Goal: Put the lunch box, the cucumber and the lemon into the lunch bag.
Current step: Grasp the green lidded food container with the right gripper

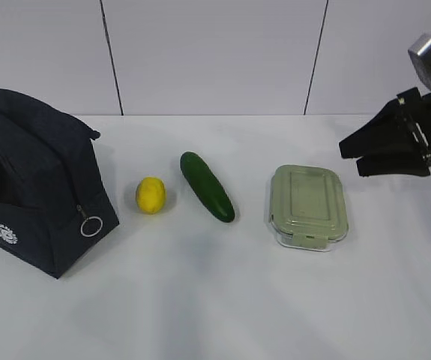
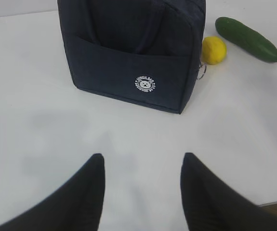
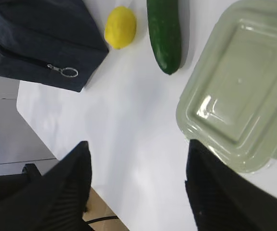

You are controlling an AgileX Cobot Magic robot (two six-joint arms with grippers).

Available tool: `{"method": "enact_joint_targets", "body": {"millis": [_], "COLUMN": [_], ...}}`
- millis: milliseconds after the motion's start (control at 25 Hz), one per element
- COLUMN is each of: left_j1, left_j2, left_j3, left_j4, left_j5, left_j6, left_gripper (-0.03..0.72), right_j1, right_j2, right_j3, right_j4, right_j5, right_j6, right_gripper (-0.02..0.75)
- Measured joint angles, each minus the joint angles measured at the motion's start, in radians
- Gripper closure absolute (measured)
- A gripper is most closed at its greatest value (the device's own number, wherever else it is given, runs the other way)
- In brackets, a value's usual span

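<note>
1. The right gripper [image 1: 357,156] hangs above the table just right of the lunch box, fingers spread wide and holding nothing; its wrist view shows both dark fingers [image 3: 61,192] parted over the bare white table [image 1: 215,300].
2. The left gripper [image 2: 143,192] is partly open and empty, low over the table in front of the bag.
3. The rectangular clear lunch box [image 1: 308,206] with its pale sage-green lid lies flat on the table, lid on.
4. The smooth dark green cucumber [image 1: 207,187] lies to its left, apart from it.
5. The small bright yellow lemon [image 1: 151,195] rests between cucumber and bag.
6. The boxy dark navy fabric lunch bag [image 1: 35,180] stands at far left; its zipper looks closed, silver ring pull [image 1: 91,226] hanging low.
7. Judgement: nothing is packed yet; opening the bag and all three placements remain.
</note>
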Motion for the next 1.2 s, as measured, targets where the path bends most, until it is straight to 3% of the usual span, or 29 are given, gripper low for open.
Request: {"method": "enact_joint_targets", "body": {"millis": [360,600,880,1200], "left_j1": [0.000,0.000,0.000,0.000], "left_j2": [0.000,0.000,0.000,0.000], "left_j3": [0.000,0.000,0.000,0.000], "left_j4": [0.000,0.000,0.000,0.000], "left_j5": [0.000,0.000,0.000,0.000], "left_j6": [0.000,0.000,0.000,0.000], "left_gripper": [0.319,0.319,0.319,0.319], "right_j1": [-0.140,-0.164,-0.248,-0.251], "right_j2": [0.000,0.045,0.222,0.331], "right_j3": [0.232,0.235,0.235,0.167], "right_j4": [0.205,0.207,0.275,0.280], "right_j5": [-0.026,-0.029,-0.037,-0.041], "right_j6": [-0.224,-0.264,-0.307,-0.319], "right_gripper": [0.265,0.266,0.265,0.266]}}
